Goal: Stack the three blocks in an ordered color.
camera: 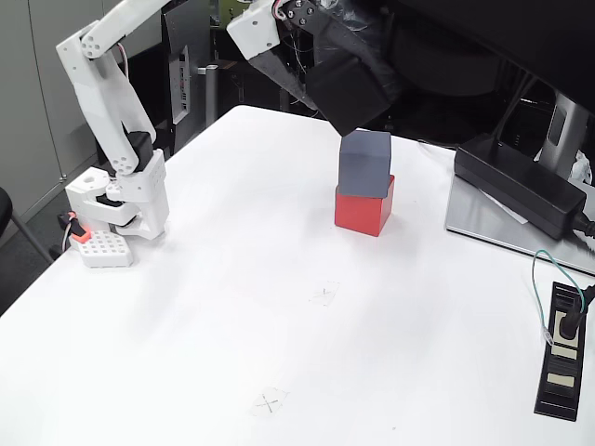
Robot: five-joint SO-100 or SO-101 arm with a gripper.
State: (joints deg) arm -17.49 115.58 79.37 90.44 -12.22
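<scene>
Black cube (351,91): upper centre of the frame, held aloft, tilted, clear of the stack beneath, a slight gap below its lowest corner. Matte, plain.

Slate grey cube (364,163): directly under the black one, centre-right of the frame, seated on top of the red cube, turned slightly out of line with it and overhanging a little at the rear.

Red cube (364,206): bottom of the stack, flat on the table, right of centre.

Gripper (346,74): top centre of the frame, clamped around the black cube; dark fingers wrapped in black material, white wrist housing with exposed wires to their left.

Arm (104,70): white, rising from a base (116,209) at the left edge of the table, upper segment running along the top of the frame toward the gripper. Orange part at the foot of the base.

Table (232,307): white, matte. Two faint pencil crosses, one at centre (324,295), one at lower centre (269,402).

Power brick (521,186): long, black, upper right, lying on a grey metal plate (474,221), well apart from the stack.

Power strip (561,351): black, lower right edge, with a plug inserted and a green cable (548,265) looping up from it.

Background: dark monitor and stand at upper right, grey cabinets at upper left.
</scene>
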